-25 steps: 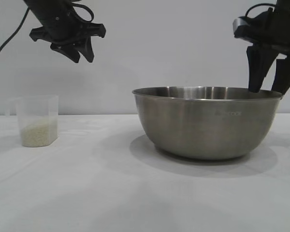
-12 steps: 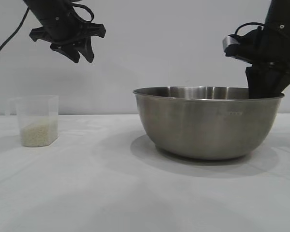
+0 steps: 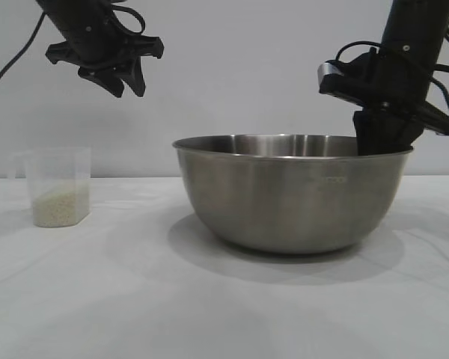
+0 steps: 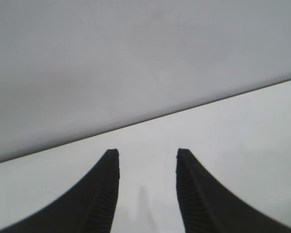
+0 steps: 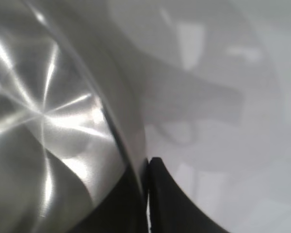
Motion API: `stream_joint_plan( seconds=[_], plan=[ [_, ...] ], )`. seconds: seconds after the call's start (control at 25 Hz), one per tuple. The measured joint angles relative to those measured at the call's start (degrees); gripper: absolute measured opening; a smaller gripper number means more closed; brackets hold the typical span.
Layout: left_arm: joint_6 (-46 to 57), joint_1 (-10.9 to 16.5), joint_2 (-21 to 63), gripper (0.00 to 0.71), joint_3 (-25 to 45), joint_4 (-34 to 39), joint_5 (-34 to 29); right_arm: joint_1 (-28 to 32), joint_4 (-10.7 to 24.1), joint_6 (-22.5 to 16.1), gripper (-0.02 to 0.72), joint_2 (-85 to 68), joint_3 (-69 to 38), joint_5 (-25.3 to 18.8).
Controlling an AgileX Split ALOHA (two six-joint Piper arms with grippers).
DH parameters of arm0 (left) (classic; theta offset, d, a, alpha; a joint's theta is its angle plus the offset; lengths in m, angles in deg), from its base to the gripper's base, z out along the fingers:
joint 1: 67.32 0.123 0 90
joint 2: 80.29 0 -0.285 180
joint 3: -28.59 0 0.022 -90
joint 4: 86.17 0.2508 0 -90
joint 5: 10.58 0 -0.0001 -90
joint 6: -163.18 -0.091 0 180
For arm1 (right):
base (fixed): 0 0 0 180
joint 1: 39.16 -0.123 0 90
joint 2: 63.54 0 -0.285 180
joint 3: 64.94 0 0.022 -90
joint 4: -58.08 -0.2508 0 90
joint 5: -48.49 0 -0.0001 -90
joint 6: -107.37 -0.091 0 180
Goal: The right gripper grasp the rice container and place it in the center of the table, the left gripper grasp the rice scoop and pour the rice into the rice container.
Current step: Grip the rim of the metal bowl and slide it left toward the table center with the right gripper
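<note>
The rice container (image 3: 288, 194), a large steel bowl, stands on the white table (image 3: 135, 299) right of centre. My right gripper (image 3: 380, 138) is shut on its far right rim, one finger inside and one outside; the right wrist view shows the rim (image 5: 119, 141) pinched between the fingers. The rice scoop (image 3: 57, 185), a small clear cup holding off-white rice (image 3: 59, 206), stands at the left. My left gripper (image 3: 123, 84) hangs open and empty high above the scoop, a little to its right; its fingers (image 4: 106, 189) show only bare table between them.
A plain pale wall (image 3: 247, 75) stands behind the table. The left arm's cable (image 3: 11, 60) hangs at the far left. White tabletop lies between the scoop and the bowl and along the front.
My right gripper has come down, shut on the bowl's rim and slid the bowl to the left. The left gripper and the scoop have not moved.
</note>
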Motion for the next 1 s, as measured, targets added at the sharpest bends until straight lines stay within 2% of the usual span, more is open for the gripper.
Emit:
stream_joint_plan(
  seconds=[0.24, 0.28, 0.32, 0.52, 0.72, 0.76, 0.88, 0.92, 0.96, 1.0],
  plan=[
    [0.0, 0.0, 0.0, 0.248, 0.0, 0.0, 0.0, -0.9, -1.4, -0.1, 0.000, 0.0, 0.0, 1.8],
    [0.0, 0.0, 0.0, 0.248, 0.0, 0.0, 0.0, -0.9, -1.9, -0.1, 0.050, 0.0, 0.0, 2.0],
    [0.0, 0.0, 0.0, 0.248, 0.0, 0.0, 0.0, -0.9, -2.5, -0.1, 0.050, 0.0, 0.0, 2.2],
    [0.0, 0.0, 0.0, 0.248, 0.0, 0.0, -0.1, -0.9, -4.0, -0.1, 0.239, 0.0, 0.0, 3.1],
    [0.0, 0.0, 0.0, 0.248, 0.0, 0.0, -0.1, -0.9, -4.4, 0.8, 0.230, 0.0, 0.0, 3.3],
    [0.0, 0.0, 0.0, 0.248, 0.0, 0.0, -0.1, -0.9, -4.4, 1.2, 0.272, -0.3, 0.0, 3.4],
    [0.0, 0.0, 0.0, 0.248, 0.0, 0.0, -0.1, -0.9, -3.2, 1.8, 0.256, -2.1, 0.0, 4.1],
    [0.0, 0.0, 0.0, 0.248, 0.0, 0.0, -0.1, -0.9, -2.4, 1.8, 0.313, -3.2, 0.0, 4.3],
    [0.0, 0.0, 0.0, 0.248, 0.0, 0.0, -0.1, -0.9, -1.6, 2.0, 0.312, -4.4, 0.0, 4.6],
    [0.0, 0.0, 0.0, 0.248, 0.0, 0.0, -0.1, -0.9, -0.6, 2.0, 0.360, -5.5, 0.0, 4.9]
  ],
)
